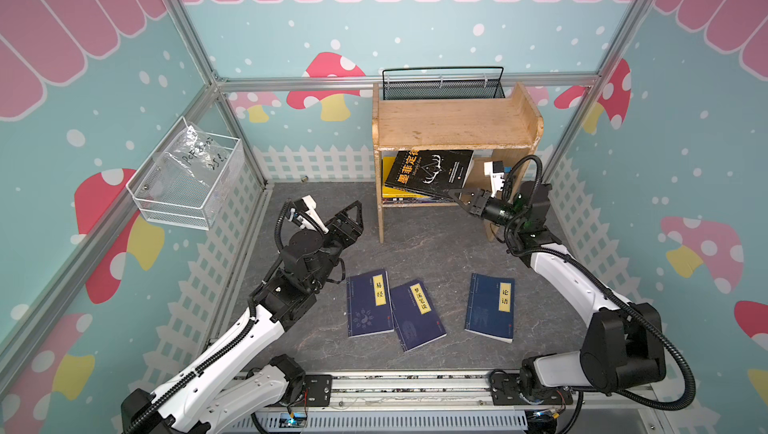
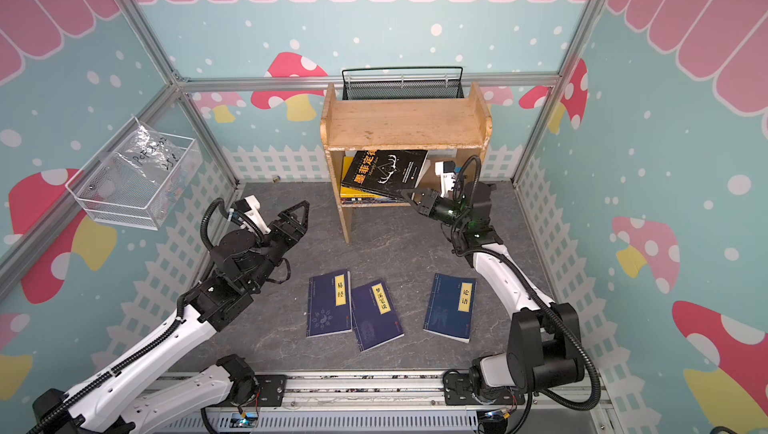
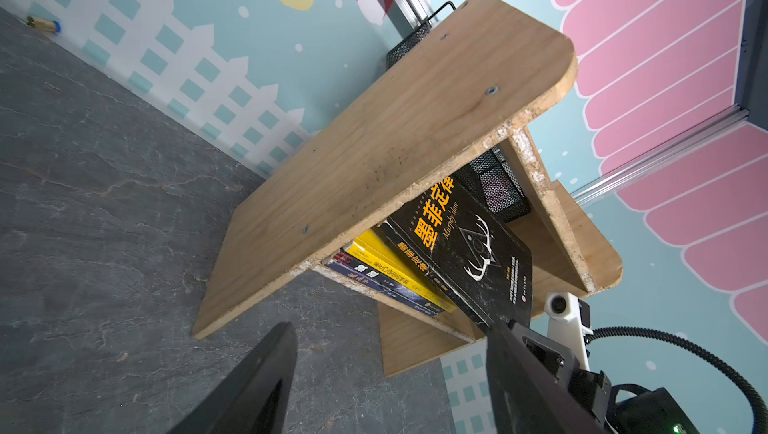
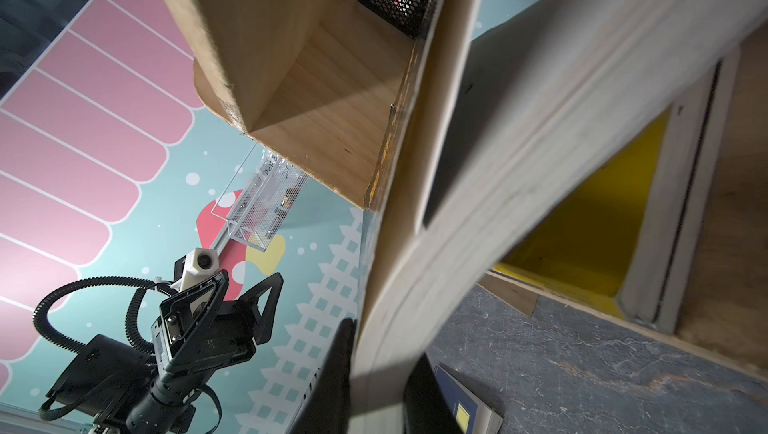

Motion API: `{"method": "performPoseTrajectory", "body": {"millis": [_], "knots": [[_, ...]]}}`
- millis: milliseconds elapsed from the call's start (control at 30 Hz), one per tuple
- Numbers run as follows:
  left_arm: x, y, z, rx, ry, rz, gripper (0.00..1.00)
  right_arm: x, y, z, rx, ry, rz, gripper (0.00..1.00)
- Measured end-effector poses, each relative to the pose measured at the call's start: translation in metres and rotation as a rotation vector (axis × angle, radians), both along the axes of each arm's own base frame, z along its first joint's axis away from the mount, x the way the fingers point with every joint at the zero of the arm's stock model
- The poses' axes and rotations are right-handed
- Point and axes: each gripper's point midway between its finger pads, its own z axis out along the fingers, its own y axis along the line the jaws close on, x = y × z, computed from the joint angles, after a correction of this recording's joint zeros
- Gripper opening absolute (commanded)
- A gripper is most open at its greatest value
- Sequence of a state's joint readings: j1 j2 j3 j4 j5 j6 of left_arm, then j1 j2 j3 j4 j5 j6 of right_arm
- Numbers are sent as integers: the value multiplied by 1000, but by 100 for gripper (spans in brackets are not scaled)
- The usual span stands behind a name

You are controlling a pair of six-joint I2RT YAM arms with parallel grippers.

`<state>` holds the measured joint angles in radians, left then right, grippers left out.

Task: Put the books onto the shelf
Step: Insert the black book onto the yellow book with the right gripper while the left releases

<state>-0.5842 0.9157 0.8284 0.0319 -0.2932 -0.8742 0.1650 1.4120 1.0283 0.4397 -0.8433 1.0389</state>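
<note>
Top views: right gripper (image 1: 456, 195) clamps a corner of the black book (image 1: 428, 170), tilted atop a stack (image 1: 398, 195) in the shelf's (image 1: 453, 120) lower tier; left gripper (image 1: 355, 219) gapes wide, empty, left of the shelf; three navy books (image 1: 415, 315) lie on the floor (image 1: 436, 244).
Left wrist: black book leans over a yellow book (image 3: 386, 261).
Right wrist: fingers (image 4: 332, 378) pinch the book's pale page edge.

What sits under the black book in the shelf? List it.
Under the black book: a yellow book, and below it at least one dark book, on the lower tier of the shelf. Their covers are mostly hidden.
</note>
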Motion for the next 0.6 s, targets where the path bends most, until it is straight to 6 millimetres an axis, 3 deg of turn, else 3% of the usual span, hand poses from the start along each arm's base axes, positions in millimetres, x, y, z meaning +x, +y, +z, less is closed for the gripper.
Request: {"method": "performPoseTrajectory", "body": {"millis": [233, 467, 533, 600], "knots": [[-2, 19, 5, 12, -17, 53, 75, 2, 5, -14, -12, 27, 80, 14], [-1, 24, 1, 17, -9, 72, 75, 8, 8, -21, -30, 32, 121, 18], [-1, 24, -2, 20, -3, 72, 75, 9, 8, -20, -37, 24, 120, 22], [-1, 24, -6, 22, 4, 72, 75, 11, 8, -18, -45, 14, 116, 34]]}}
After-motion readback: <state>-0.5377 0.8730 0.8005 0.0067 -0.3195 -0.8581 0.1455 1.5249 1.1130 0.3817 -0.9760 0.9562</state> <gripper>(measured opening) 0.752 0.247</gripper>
